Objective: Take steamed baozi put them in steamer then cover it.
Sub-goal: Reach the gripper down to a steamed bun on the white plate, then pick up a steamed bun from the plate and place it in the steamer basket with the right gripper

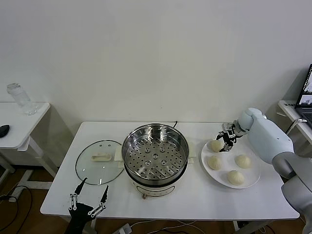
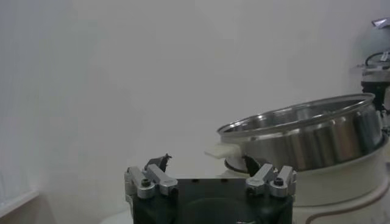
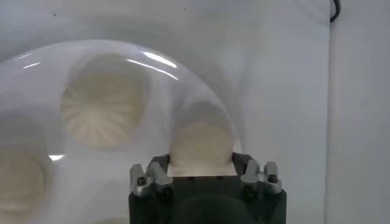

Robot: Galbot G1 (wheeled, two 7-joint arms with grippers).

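Right gripper [image 1: 225,142] down at plate [image 1: 253,178], fingers straddling rear baozi [image 1: 216,145] for pickup, grip unconfirmed; steamer [image 1: 155,155] uncovered to receive, glass lid [image 1: 99,162] laid aside; left gripper [image 1: 88,198] idle, spread wide.

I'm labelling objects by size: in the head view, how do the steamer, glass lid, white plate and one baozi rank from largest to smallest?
1. Steamer, largest.
2. White plate and glass lid: they look nearly alike, so I won't rank them apart.
3. Baozi, clearly smallest; all four buns look about the same.
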